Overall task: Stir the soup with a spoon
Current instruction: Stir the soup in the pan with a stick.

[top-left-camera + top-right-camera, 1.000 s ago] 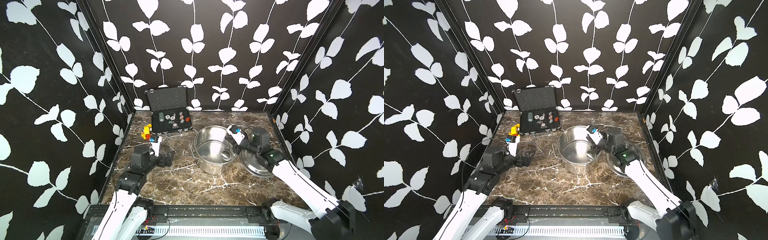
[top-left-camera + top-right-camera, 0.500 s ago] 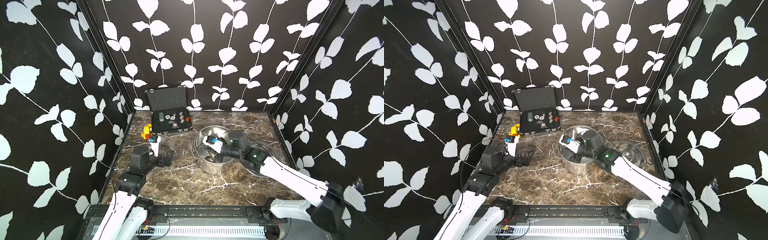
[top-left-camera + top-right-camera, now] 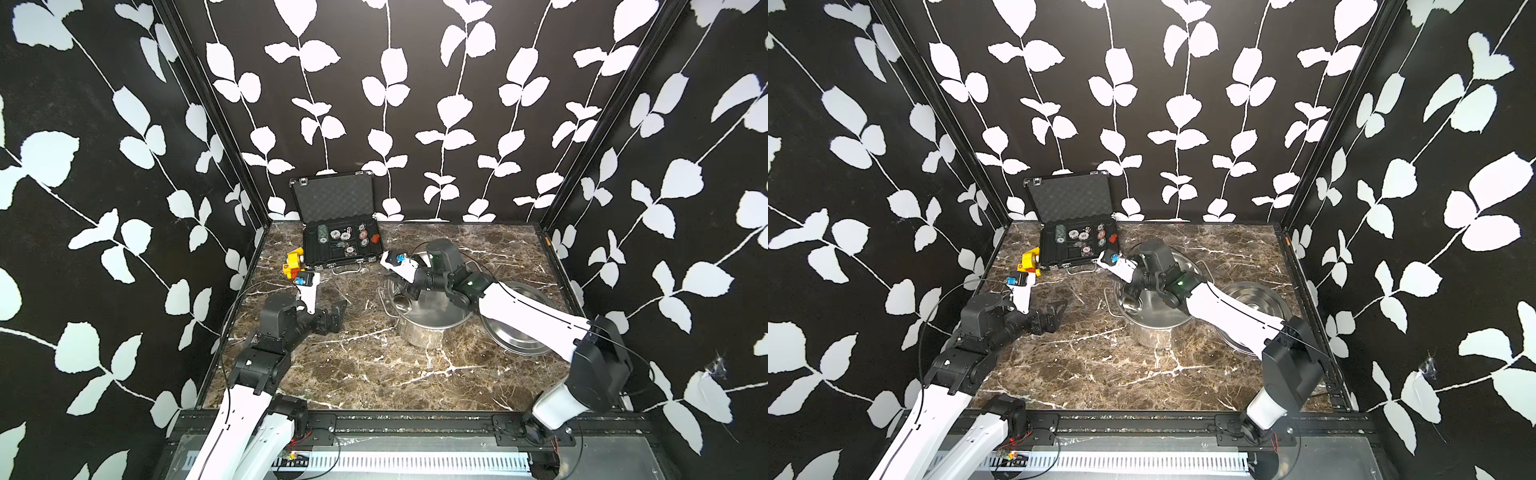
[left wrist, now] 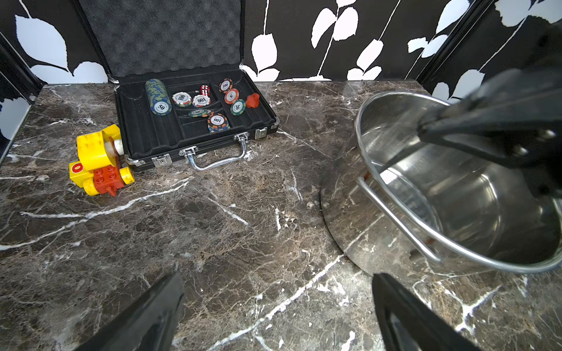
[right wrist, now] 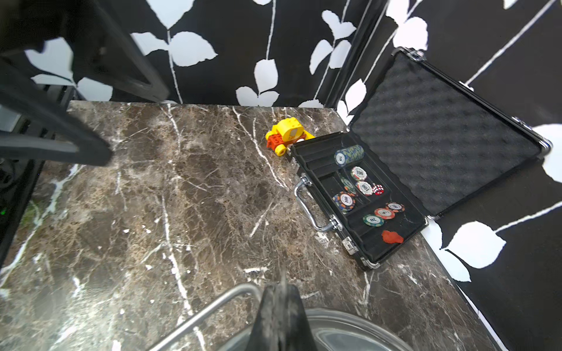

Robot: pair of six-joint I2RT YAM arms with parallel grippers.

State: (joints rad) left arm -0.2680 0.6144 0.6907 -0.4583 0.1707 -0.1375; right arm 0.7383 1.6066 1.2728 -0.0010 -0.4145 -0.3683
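right gripper (image 3: 409, 291) clamped tight on the thin handle of the slender silver metal spoon (image 3: 400, 302). Handle is blurred in the left wrist view. Spoon's small round bowl sits inside the shiny steel stockpot (image 3: 432, 330), close to its left inner wall. left gripper (image 3: 336, 316) has jaws spread wide, nothing between them, low over the brown marble tabletop (image 3: 374, 374), left of the pot and apart from it. round steel lid (image 3: 519, 338) lies flat just right of the pot.

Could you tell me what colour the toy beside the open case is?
The toy is yellow with red parts, clearest in the left wrist view.
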